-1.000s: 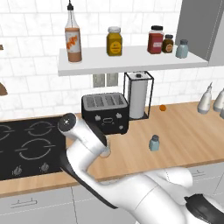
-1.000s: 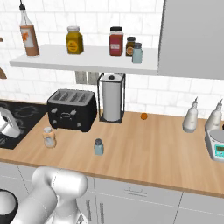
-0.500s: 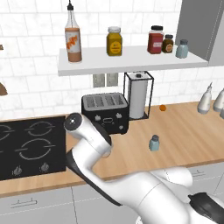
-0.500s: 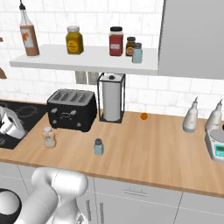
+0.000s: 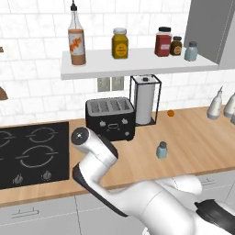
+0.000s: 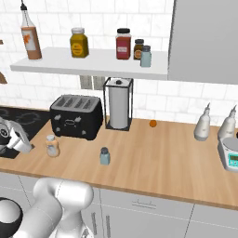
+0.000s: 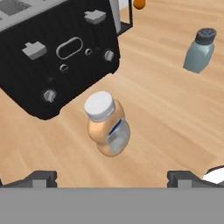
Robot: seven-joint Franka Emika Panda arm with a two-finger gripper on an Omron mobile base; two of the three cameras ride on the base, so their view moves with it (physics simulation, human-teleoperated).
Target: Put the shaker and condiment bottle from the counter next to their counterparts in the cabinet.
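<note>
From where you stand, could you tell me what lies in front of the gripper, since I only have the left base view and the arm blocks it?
Observer: The condiment bottle stands upright on the counter, centred ahead of the open gripper.
Operator: Is it touching the toaster?
Observer: No, the hand view shows bare wood between it and the toaster.
Operator: And the shaker?
Observer: The shaker stands apart, to the bottle's right in the right base view.

toaster (image 7: 52, 52): top and left side cut off by the hand view's edge
hob (image 5: 27, 153): left part cut off
hand's fingertips (image 7: 41, 178): barely visible
</note>
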